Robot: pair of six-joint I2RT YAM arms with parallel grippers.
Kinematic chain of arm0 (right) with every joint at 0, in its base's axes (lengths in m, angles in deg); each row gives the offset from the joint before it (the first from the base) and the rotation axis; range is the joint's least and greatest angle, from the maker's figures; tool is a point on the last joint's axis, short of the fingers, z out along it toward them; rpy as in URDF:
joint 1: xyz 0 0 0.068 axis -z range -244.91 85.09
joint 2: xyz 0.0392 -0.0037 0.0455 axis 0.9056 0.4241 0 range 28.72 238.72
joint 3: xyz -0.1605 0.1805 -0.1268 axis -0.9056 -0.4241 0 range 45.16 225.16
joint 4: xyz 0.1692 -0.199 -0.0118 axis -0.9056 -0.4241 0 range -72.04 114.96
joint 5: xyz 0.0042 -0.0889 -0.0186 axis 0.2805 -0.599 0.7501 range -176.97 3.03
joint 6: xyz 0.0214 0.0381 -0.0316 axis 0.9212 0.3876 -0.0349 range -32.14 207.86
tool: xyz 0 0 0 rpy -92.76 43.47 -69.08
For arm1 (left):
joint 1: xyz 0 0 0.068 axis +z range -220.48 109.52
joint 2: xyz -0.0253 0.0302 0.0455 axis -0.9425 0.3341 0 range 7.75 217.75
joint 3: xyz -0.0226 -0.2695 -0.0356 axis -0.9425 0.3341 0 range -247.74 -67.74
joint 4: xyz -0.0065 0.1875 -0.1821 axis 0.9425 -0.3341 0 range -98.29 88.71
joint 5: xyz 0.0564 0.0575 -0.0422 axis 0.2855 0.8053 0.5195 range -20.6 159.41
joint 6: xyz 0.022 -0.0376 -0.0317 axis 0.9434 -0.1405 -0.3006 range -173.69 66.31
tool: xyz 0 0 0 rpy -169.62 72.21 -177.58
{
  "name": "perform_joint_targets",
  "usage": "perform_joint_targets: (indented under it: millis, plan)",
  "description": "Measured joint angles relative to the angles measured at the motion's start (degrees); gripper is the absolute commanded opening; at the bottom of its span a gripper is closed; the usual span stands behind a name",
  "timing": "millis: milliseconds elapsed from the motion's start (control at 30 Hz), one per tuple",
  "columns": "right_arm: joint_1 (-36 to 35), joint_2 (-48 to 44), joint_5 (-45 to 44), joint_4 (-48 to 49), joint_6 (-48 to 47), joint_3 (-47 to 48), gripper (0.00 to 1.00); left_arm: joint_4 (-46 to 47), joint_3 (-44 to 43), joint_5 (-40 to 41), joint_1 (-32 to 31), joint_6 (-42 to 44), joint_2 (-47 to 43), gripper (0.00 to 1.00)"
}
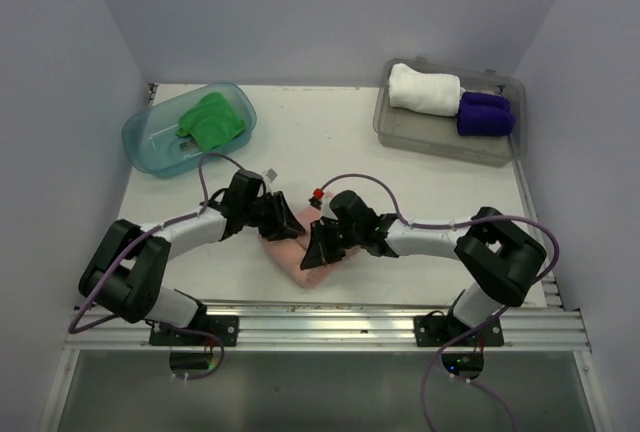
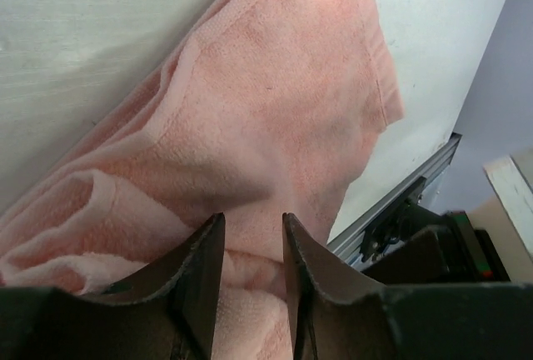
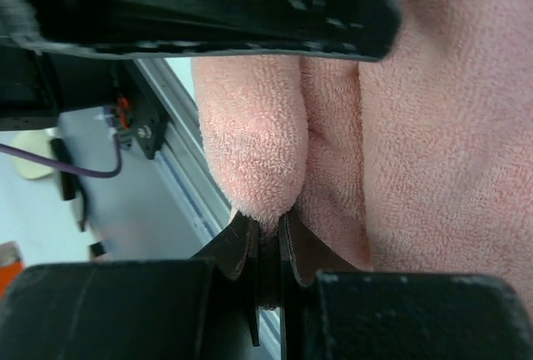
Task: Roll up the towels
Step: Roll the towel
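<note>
Well, the room is small, with pale purple walls around a white table. A silver rail runs along the bottom edge. The pink towel lies bunched low in the middle of the table. The right gripper pinches a fold of it tight. The left gripper has pink cloth between its half-apart fingers; I cannot tell if it squeezes. At the upper left, a green towel sits in a teal tub. At the upper right, a rolled white towel and purple towel lie touching in a grey tray.
</note>
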Motion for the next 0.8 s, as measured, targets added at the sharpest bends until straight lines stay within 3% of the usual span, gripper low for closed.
perform_joint_targets:
  millis: [200, 500, 800]
  plan:
    - [4.4, 1.6, 7.2, 12.4, 6.5, -5.5, 0.0, -9.7, -3.9, 4.3, 0.0, 1.3, -5.4, 0.4]
    - [6.8, 12.4, 16.2, 34.3, 18.9, -9.7, 0.0, -19.4, -5.8, 9.2, 0.0, 3.0, -13.7, 0.42]
    - [8.0, 16.4, 18.5, 46.6, 25.6, -12.4, 0.0, -19.7, -1.0, 8.1, 0.0, 4.3, -18.0, 0.43]
